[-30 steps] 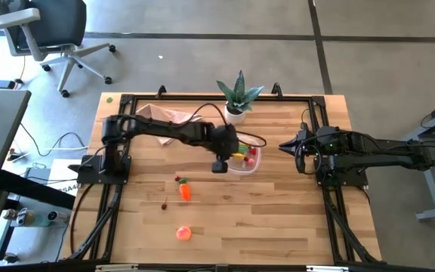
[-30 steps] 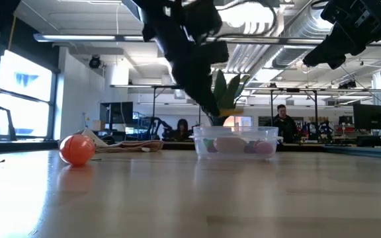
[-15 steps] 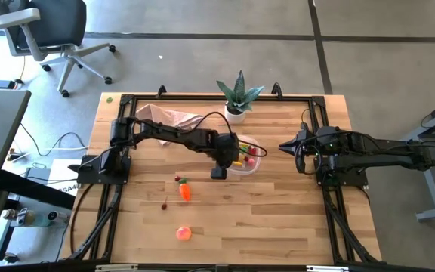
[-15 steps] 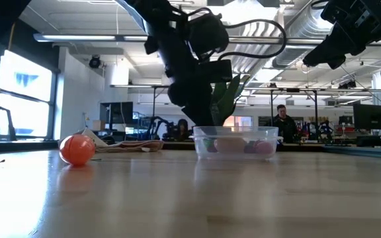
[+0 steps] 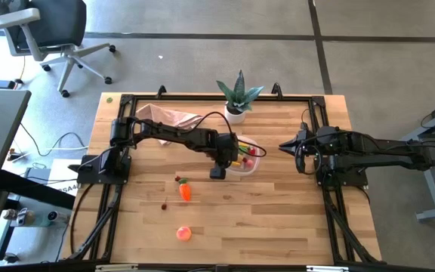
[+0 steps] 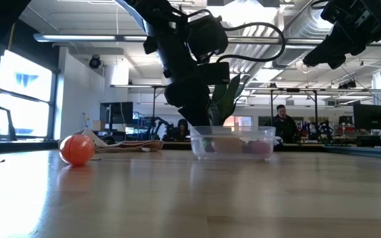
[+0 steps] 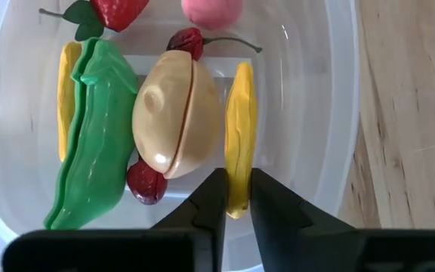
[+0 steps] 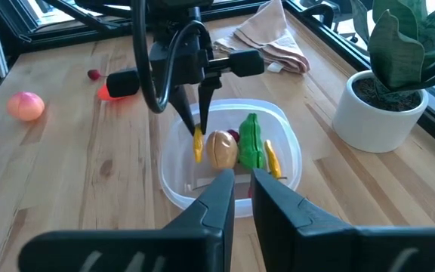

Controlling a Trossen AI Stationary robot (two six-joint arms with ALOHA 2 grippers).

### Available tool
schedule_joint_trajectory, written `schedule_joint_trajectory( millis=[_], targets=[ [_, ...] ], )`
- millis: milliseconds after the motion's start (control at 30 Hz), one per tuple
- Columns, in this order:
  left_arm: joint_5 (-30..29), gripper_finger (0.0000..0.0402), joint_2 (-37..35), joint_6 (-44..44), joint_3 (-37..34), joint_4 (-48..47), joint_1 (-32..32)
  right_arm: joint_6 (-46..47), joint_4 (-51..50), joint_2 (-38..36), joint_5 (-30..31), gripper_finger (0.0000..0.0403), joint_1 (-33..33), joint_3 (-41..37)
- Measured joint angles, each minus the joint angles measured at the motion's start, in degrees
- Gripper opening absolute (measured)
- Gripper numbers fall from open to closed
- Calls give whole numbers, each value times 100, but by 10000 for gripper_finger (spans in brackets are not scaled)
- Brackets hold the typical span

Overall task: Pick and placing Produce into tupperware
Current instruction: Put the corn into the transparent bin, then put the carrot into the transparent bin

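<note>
**Setting the yellow strip down in the tub**

Starting from my left: a pink-orange peach (image 5: 183,233), an orange carrot (image 5: 185,191) and a tiny dark piece (image 5: 164,205) lie loose on the table (image 5: 278,219), well apart from the tupperware (image 5: 257,163).

Mid-table, my left gripper (image 7: 232,198) reaches down inside the tupperware, its jaws nearly together and pinching a yellow strip (image 7: 240,136) by one end. The strip lies beside the tan piece (image 7: 176,120), with the green pod (image 7: 94,143) and a second yellow strip (image 7: 67,97) on the far side. A strawberry (image 7: 115,10), a pink piece (image 7: 211,10) and dark red cherries (image 7: 146,182) share the tub.

To finish this well, I'd open the jaws only a little, enough to free the strip without flicking it, then lift straight up so the fingers clear the rim and don't drag the light container.

Over on the right, my right gripper (image 8: 236,189) waits above the table, jaws close together and holding nothing. The potted plant (image 5: 238,97) stands just behind the tub.
</note>
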Motion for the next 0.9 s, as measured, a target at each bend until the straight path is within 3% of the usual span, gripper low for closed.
schedule_joint_trajectory(
  millis=[267, 433, 900],
  targets=[
    [-47, 113, 0, -159, 0, 15, 2, 0, 2, 0, 0, 35, 0, 2],
    [-48, 129, 2, -201, 92, -108, 0, 0, 1, 2, 2, 35, 0, 1],
    [-178, 131, -327, -548, 1984, -3127, -432, 0, 2, 1, 0, 35, 2, 1]
  ],
)
